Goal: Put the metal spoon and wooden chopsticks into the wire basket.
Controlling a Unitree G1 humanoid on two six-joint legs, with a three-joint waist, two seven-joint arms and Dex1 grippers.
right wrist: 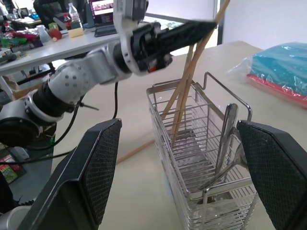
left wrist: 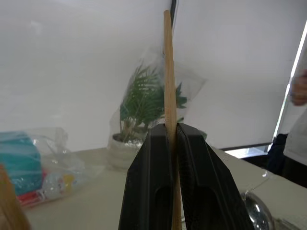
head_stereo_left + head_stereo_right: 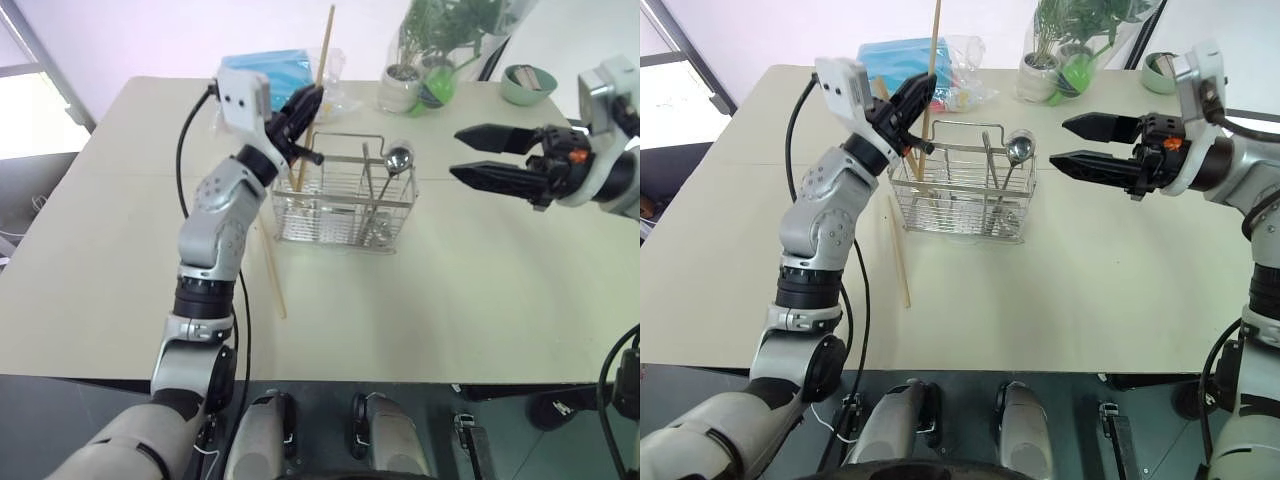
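The wire basket (image 3: 345,215) stands in the middle of the table. The metal spoon (image 3: 398,158) stands in its right end, bowl up. My left gripper (image 3: 303,112) hovers over the basket's left end, shut on one wooden chopstick (image 3: 325,45) that is held almost upright; its lower end reaches down into the basket. In the left wrist view the stick (image 2: 169,72) rises between the two fingers (image 2: 148,182). A second chopstick (image 1: 184,93) leans in the same compartment. A third chopstick (image 3: 272,270) lies flat on the table, left of the basket. My right gripper (image 3: 458,152) is open to the right of the basket, pointing at it, with nothing in it.
A blue packet in clear plastic (image 3: 270,65) lies behind the basket at the back. A potted plant in a plastic bag (image 3: 440,50) and a green bowl (image 3: 528,82) stand at the back right. The beige table (image 3: 450,300) stretches toward its front edge.
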